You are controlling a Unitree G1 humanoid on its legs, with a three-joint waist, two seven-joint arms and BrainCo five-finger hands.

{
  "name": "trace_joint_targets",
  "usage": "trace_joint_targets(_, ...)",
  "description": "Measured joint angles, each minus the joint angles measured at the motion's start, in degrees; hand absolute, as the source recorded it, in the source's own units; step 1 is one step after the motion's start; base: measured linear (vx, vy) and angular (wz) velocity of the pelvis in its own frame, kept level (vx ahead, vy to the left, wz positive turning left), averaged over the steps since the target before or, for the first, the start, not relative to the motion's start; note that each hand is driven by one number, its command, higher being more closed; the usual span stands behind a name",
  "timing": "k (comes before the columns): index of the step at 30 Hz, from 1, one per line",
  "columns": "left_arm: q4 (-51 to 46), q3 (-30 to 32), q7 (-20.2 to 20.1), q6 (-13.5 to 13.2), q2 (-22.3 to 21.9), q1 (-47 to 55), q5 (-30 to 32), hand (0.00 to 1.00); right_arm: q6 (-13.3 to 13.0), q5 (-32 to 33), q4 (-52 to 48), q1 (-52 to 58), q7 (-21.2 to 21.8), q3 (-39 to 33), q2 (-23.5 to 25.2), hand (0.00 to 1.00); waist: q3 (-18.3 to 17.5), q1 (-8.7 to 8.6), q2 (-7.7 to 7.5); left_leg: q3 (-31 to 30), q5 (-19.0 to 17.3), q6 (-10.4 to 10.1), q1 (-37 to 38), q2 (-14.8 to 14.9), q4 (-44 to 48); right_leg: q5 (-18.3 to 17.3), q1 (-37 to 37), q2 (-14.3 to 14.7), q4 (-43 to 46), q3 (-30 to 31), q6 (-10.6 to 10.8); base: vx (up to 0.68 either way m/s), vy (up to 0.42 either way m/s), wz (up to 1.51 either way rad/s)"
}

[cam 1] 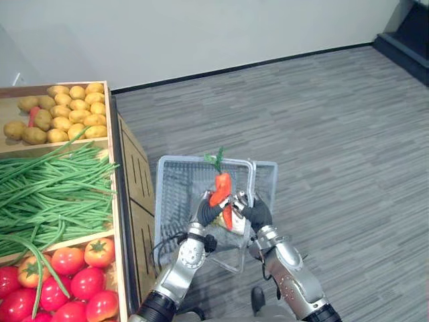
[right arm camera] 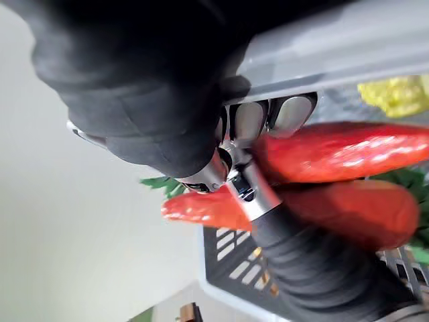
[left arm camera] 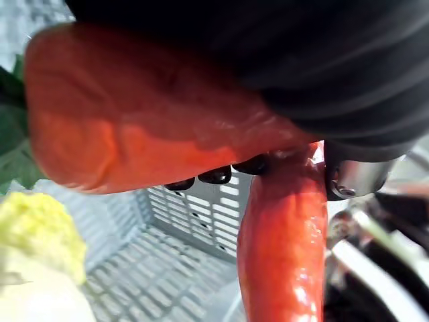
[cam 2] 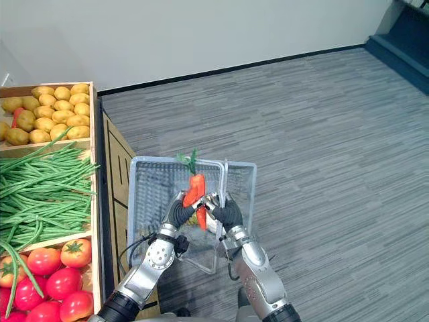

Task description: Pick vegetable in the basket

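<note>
The left hand (cam 1: 206, 212) is closed round the lower part of a tapering orange carrot with a green leafy top (cam 1: 222, 184). It holds the carrot upright, leaves uppermost, over the open mouth of a grey plastic mesh basket (cam 1: 175, 191). That placement looks deliberate, since a release from there would probably drop the carrot straight inside, so I judge it to be on the point of being deposited rather than already in. A second long glossy orange-red carrot (cam 1: 228, 217) hangs just under the first, touching it and the hand. Whether the fingers grip the second carrot as well I cannot tell. The right hand (cam 1: 257, 215) has its fingers curled round the basket's grey handle (cam 1: 253, 178), which seems to be what carries the basket above the grey plank floor (cam 1: 335, 134) and keeps its opening facing up for the drop. The two hands sit close together, almost touching. The left wrist view shows a pale yellow-green leafy vegetable (left arm camera: 40, 231) lying on the basket's mesh bottom. To the robot's left stands a wooden stand (cam 1: 127, 174) divided into compartments, with yellow-brown potatoes (cam 1: 64, 111) at the far end, long green beans (cam 1: 53, 191) in the middle and red tomatoes (cam 1: 67, 282) nearest, well apart from the hands. I can read no brand, label or other writing on the basket, the stand or the produce.
</note>
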Motion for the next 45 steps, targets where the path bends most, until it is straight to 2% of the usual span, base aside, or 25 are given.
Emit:
trace_joint_targets(3,1.0,0.0,0.2,0.1,0.5,0.5,0.0,0.0,0.0,0.8,-0.4,-0.1,-0.2,0.7,0.0,1.0,-0.2,0.14,-0.28,-0.1,0.1,0.2,0.0,-0.2,0.0,0.4,0.0,0.0,0.0,0.0,0.0,-0.04,0.002,0.01)
trace_joint_targets(7,4.3,0.0,0.3,1.5,0.5,1.8,1.1,0.0,-0.7,8.3,-4.0,-0.4,-1.0,4.4,0.0,1.0,-0.2,0.05,-0.31,-0.6,1.2,0.2,0.2,0.0,-1.5,1.1,-0.1,0.0,-0.3,-0.2,-0.6,-0.06,-0.014,0.05)
trace_joint_targets(8,4.3,0.3,0.5,1.5,0.9,1.9,1.2,0.0,-1.0,8.7,-3.9,-0.5,-1.0,5.0,-0.5,1.0,-0.3,0.49,-0.38,-0.7,1.3,0.1,0.2,0.1,-1.7,1.1,-0.1,0.1,-0.3,-0.2,-0.6,-0.06,-0.023,0.06)
trace_joint_targets(13,4.3,0.4,0.6,1.8,2.0,1.8,1.2,0.0,-1.0,12.4,-3.9,-1.7,-0.9,6.3,-2.3,1.0,-0.5,0.46,-0.8,-1.3,2.0,0.0,-0.2,0.1,-2.1,1.1,-0.3,0.2,-1.0,-0.2,-0.6,-0.09,-0.044,0.02)
trace_joint_targets(15,4.3,0.6,0.6,1.8,2.1,1.8,1.2,0.0,-1.0,13.7,-3.9,-1.6,-0.9,6.3,-2.4,1.0,-0.7,0.46,-0.99,-1.4,2.3,-0.2,-0.3,0.0,-2.4,0.9,-0.3,0.1,-1.5,-0.1,-0.4,-0.11,-0.061,-0.04)
trace_joint_targets(18,4.3,1.8,0.6,1.8,1.9,1.8,1.2,0.0,-1.0,14.7,-3.8,-1.3,-0.9,6.1,-2.3,1.0,-1.1,0.19,-1.61,-1.7,3.1,-0.8,-0.2,-0.2,-3.5,-0.3,-0.3,0.0,-1.8,0.0,1.1,-0.07,-0.069,0.04)
trace_joint_targets(20,3.9,2.2,0.6,1.8,1.7,1.9,1.2,0.0,-1.2,14.6,-3.8,-0.4,-0.9,5.7,-2.2,1.0,-1.1,0.1,-1.6,-2.1,3.4,-1.3,-0.2,0.0,-4.0,-0.6,-0.3,0.5,-1.8,-0.1,1.0,-0.05,-0.065,0.06)
trace_joint_targets(23,-1.6,3.3,0.6,1.8,0.9,3.4,1.2,0.0,-1.3,11.5,-2.5,3.1,-0.8,2.4,-2.0,1.0,-1.1,0.19,-1.55,-2.2,3.9,-2.0,0.2,0.7,-4.5,-0.7,-0.3,1.2,-1.8,-0.4,0.9,0.01,-0.06,0.01)
trace_joint_targets(25,-5.7,4.6,0.6,1.1,0.1,4.2,1.0,0.0,-1.2,5.9,0.8,4.1,-1.0,-0.3,-1.4,1.0,-1.2,0.25,-1.48,-2.3,4.1,-2.0,0.4,0.8,-5.1,-0.8,-0.2,1.4,-1.8,-0.6,0.9,0.03,-0.021,0.01)
trace_joint_targets(27,-7.5,4.9,0.6,0.6,-0.3,4.3,0.9,0.0,-0.8,2.9,1.8,4.5,-1.2,-1.7,-1.0,1.0,-1.2,0.35,-1.47,-2.4,4.1,-2.0,0.4,0.8,-5.0,-0.8,-0.1,1.4,-1.8,-0.7,0.9,0.03,0.006,0.05)
trace_joint_targets(32,-14.7,9.3,0.3,-2.7,-1.6,8.3,-3.2,0.0,0.2,-9.6,4.3,6.6,-3.4,-8.8,0.8,1.0,-1.4,0.47,-1.26,-3.9,4.1,-2.0,0.9,0.5,-5.4,-0.8,0.9,1.1,-1.8,-2.9,0.9,0.03,0.024,0.17)
trace_joint_targets(37,-17.9,14.5,-2.0,-4.4,-2.0,15.5,-14.0,0.0,0.2,-19.6,7.3,7.3,-5.2,-17.2,0.6,1.0,-2.8,0.64,0.42,-5.5,4.1,-1.9,1.3,0.1,-5.6,-1.0,2.2,0.8,-1.8,-4.7,1.2,0.01,0.018,0.17)
trace_joint_targets(40,-18.3,17.4,-2.6,-4.9,-2.0,17.5,-17.4,0.0,0.2,-22.6,8.9,7.4,-5.3,-20.3,0.6,1.0,-2.8,0.76,0.55,-6.5,4.0,-1.8,1.1,0.1,-5.4,-1.2,2.8,0.3,-1.8,-5.4,1.5,-0.04,0.014,0.18)
trace_joint_targets(41,-18.2,19.8,-3.5,-5.1,-2.6,19.2,-20.4,0.0,0.1,-24.2,10.3,7.4,-5.3,-22.3,0.3,1.0,-2.9,0.84,0.58,-7.0,4.0,-1.7,0.4,0.1,-4.9,-1.3,2.8,0.2,-1.8,-5.4,1.6,-0.07,0.022,0.1)
trace_joint_targets(45,-16.2,23.7,-5.0,-5.4,-2.5,21.7,-23.9,0.0,0.1,-25.4,14.2,8.1,-5.2,-26.2,0.0,1.0,-2.9,1.32,0.64,-7.6,3.9,-1.6,-0.3,-0.1,-4.2,-2.1,2.8,0.0,-1.8,-6.0,2.0,-0.04,-0.004,0.1)
